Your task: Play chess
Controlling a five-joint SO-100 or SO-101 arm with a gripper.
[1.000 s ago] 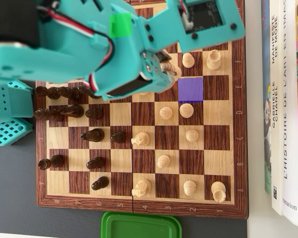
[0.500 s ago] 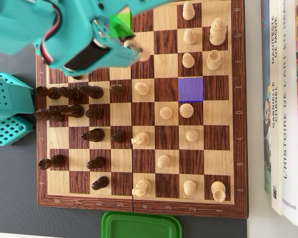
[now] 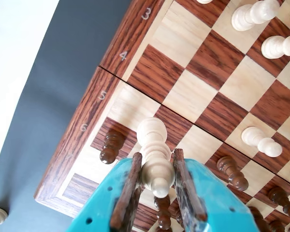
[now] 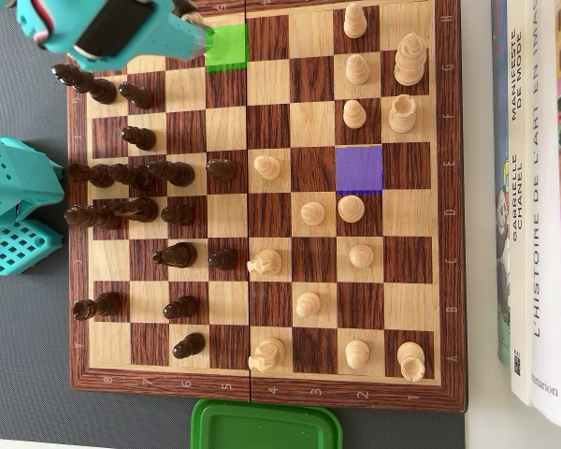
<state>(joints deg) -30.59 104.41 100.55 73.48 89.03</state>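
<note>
Wrist view: our gripper [image 3: 157, 186] has its jaws clamped on a pale chess piece [image 3: 153, 153], held by its stem, base pointing away from the cam, head tucked between the fingers [image 3: 128, 191]. It hangs above the chessboard [image 3: 130, 36] near the rank 5/6 edge, w/ dark pieces [image 3: 111, 146] just beside and below. We judge we're mid-carry: piece is lifted, not yet set down.

Overhead view: the arm [image 4: 112, 26] sits at the top-left corner of the board [image 4: 453, 234]; the jaws and held piece are hidden under it. A green square [image 4: 226, 47] lies right by the arm, a purple square [image 4: 358, 168] well apart to the right. Probably green marks the target; next we need to lower straight onto one square w/o knocking the dark pieces [image 4: 136, 94] nearby, then let go.

Piece looks like plain turned light wood, smooth, slim-waisted.
</note>
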